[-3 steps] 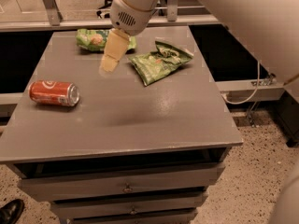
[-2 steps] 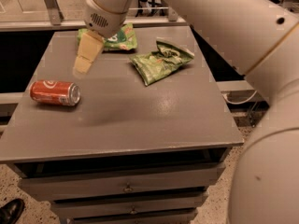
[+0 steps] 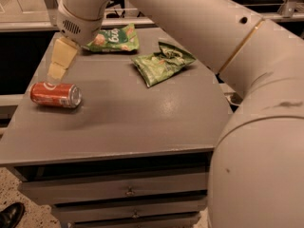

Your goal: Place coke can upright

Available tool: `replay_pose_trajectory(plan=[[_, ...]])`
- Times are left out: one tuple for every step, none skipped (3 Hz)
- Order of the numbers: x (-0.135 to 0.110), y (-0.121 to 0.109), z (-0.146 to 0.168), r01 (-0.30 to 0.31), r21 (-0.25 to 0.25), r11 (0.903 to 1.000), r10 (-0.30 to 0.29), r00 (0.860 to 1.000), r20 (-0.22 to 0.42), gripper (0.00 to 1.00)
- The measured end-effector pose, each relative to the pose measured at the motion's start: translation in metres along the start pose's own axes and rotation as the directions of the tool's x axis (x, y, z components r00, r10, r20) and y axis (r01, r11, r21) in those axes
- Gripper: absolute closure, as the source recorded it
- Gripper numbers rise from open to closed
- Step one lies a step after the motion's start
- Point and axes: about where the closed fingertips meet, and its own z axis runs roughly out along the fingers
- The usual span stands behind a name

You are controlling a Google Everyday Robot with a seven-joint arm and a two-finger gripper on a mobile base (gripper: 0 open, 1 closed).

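The red coke can (image 3: 55, 94) lies on its side at the left of the grey table top (image 3: 142, 122), its silver end facing right. My gripper (image 3: 59, 63) hangs just above and behind the can, near the table's left edge, its cream-coloured fingers (image 3: 62, 54) pointing down toward the can. It does not touch the can. My large arm fills the upper and right part of the view.
Two green crinkled snack bags lie at the back of the table: one (image 3: 114, 38) at the back centre-left, one (image 3: 161, 61) nearer the middle right. Drawers (image 3: 128, 191) are below the table front. A black shoe (image 3: 10, 214) shows on the floor at bottom left.
My gripper has moved left across the back of the table and down, from near the snack bags to just above the lying can. The can and bags have not moved.
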Motion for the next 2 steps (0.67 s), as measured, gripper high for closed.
replay_pose_trajectory(plan=[[-0.004, 0.003, 0.003, 0.012, -0.003, 0.9999, -0.012, 1.0, -0.017, 0.0], [-0.019, 0.016, 0.037, 0.016, -0.011, 0.9998, -0.016, 0.998, -0.066, 0.0]])
